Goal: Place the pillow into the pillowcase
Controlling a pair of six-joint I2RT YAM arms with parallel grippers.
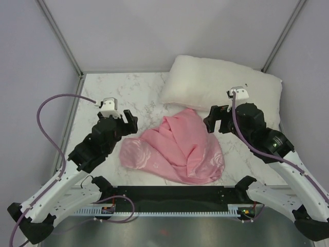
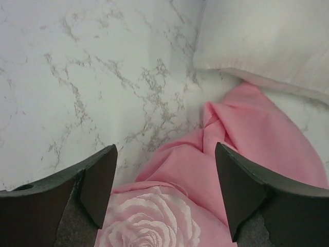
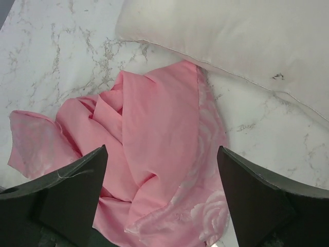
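The pink satin pillowcase lies crumpled on the marble table, mid front. The white pillow lies behind it at the back right, its near edge touching the case's top. My left gripper is open and empty, hovering above the case's left edge; its view shows a woven rose between the fingers and the pillow corner. My right gripper is open and empty above the case's right side; its view shows the case and the pillow.
The marble table is enclosed by grey walls with metal frame posts at the back corners. A black rail runs along the front edge between the arm bases.
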